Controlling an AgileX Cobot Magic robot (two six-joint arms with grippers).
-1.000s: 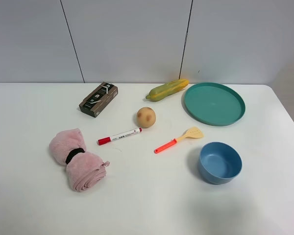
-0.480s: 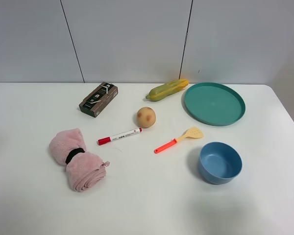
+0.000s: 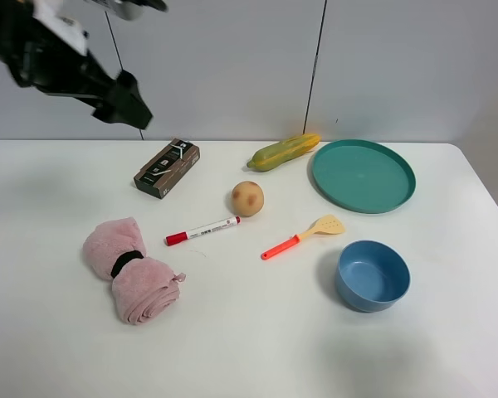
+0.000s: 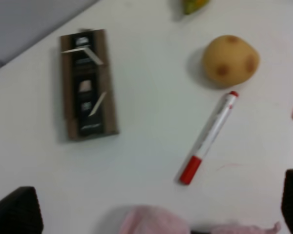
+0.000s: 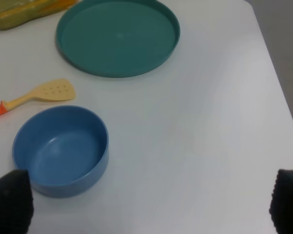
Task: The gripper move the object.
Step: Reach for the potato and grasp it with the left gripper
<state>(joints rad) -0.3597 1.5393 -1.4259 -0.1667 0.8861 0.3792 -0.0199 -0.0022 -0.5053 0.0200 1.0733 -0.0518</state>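
Since last frame, black two-fingered left gripper (image 3: 134,110) is swung in high over white bench (image 3: 257,340); fingers (image 4: 17,212) are held spread, empty.

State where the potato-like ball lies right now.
In the exterior high view the potato-like ball sits near the centre, between the corn cob and the marker.

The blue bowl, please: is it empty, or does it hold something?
Empty. The bowl stands upright, and the right wrist view shows its bare blue inside.

The left claw (image 3: 128,103) hangs raised, fingers spread wide apart; the right claw (image 5: 151,202) is spread wide too.
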